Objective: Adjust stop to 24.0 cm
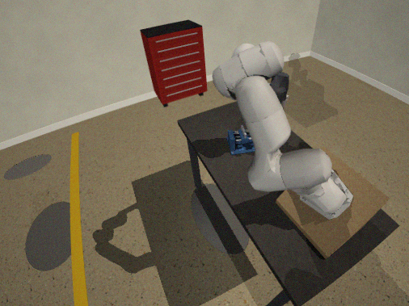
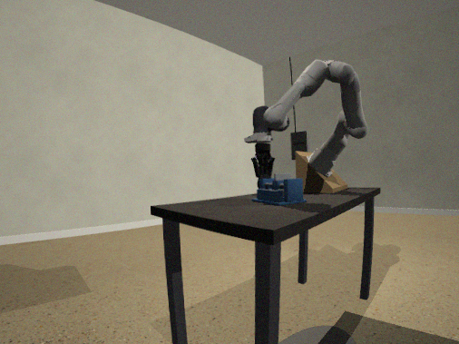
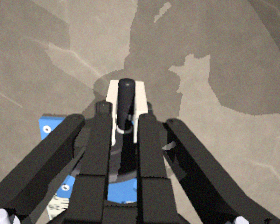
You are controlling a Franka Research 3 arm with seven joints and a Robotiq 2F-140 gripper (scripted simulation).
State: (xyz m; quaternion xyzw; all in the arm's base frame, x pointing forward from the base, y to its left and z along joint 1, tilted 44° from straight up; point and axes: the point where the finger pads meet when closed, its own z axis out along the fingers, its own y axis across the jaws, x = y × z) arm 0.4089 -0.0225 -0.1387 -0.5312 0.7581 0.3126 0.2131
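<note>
Evidently the adjusting step is in hand: the gripper is pinched on the dark handwheel of the blue stop fixture, which sits near the desk's far edge, toward its left corner in the top view. The next move likely calls for turning until the stop reads 24.0 cm, then releasing; the scale is unreadable here.

My own fingers cover most of the blue fixture beneath my claw; its scale is unreadable.
</note>
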